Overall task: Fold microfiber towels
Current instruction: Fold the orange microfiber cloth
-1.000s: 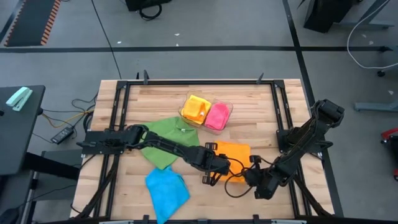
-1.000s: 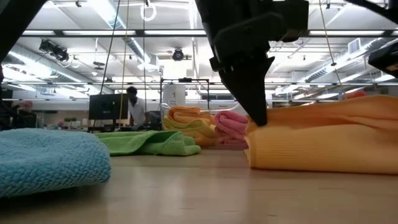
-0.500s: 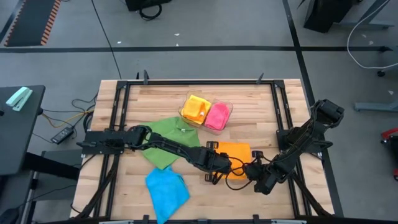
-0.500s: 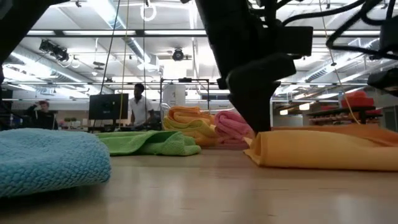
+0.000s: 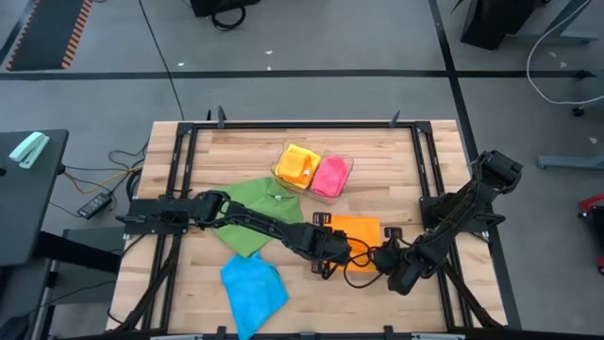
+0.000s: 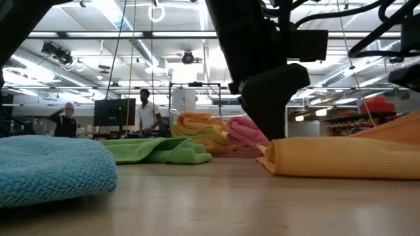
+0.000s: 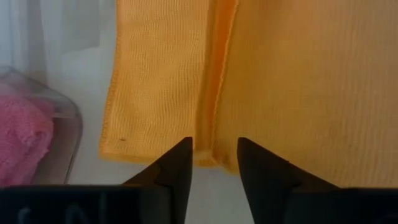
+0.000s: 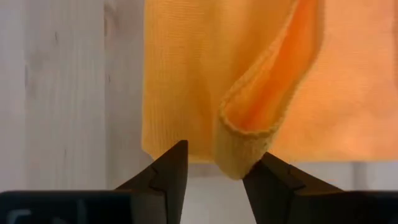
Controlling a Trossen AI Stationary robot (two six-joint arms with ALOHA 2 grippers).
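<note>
The left gripper [image 5: 332, 257] hangs low over the left edge of the soft orange microfiber towel [image 5: 357, 233], its two dark fingers [image 7: 175, 167] spread with a clear gap; the doubled hem lies just ahead of that gap, pinched by nothing. The right gripper [image 5: 389, 264] sits across from it at the opposite edge, spread too; a lifted loop of the orange cloth [image 8: 252, 134] stands between its fingertips, touching one of them at most, not squeezed. The orange towel lies flat on the wooden table [image 5: 396, 156], already doubled over; I judge this fold as just laid and let go.

Beyond the left gripper lies the crumpled green towel [image 5: 253, 212]; to its near side the blue one [image 5: 253, 288]; farther off, the yellow towel [image 5: 296, 166] and pink towel [image 5: 329, 177] sit rolled in the clear plastic tray [image 5: 348, 166].

Next, I'd guess, comes either a second fold, which calls for both grippers to pinch the corners again and carry them across evenly, or a lift clear toward the green towel; that raised loop could snag on the way up.
</note>
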